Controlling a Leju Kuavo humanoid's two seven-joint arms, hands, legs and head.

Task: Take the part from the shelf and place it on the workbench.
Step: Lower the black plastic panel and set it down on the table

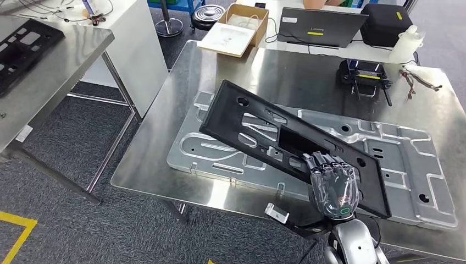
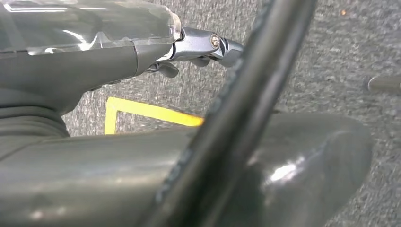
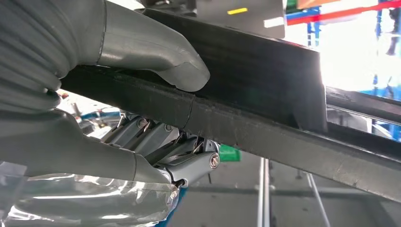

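My right hand (image 1: 333,184) grips the near edge of the black part (image 1: 286,140), thumb (image 3: 156,52) opposite fingers (image 3: 156,142), holding it tilted over the surface (image 1: 159,148), centre frame. My left hand (image 2: 94,42) is too close to read.

Black part (image 1: 286,144) with cut-outs; grey right hand (image 1: 333,187) with silver fingers (image 1: 324,163), a clear film over its back, and a small green ring mark near the silver wrist. Silver, embossed plate (image 1: 406,165) on a brushed steel-grey workbench (image 1: 159,159). Dark grey speckled floor (image 1: 66,231) with yellow line (image 1: 14,231). Brown box (image 1: 245,22); black laptop (image 1: 321,26) bearing a yellow label.
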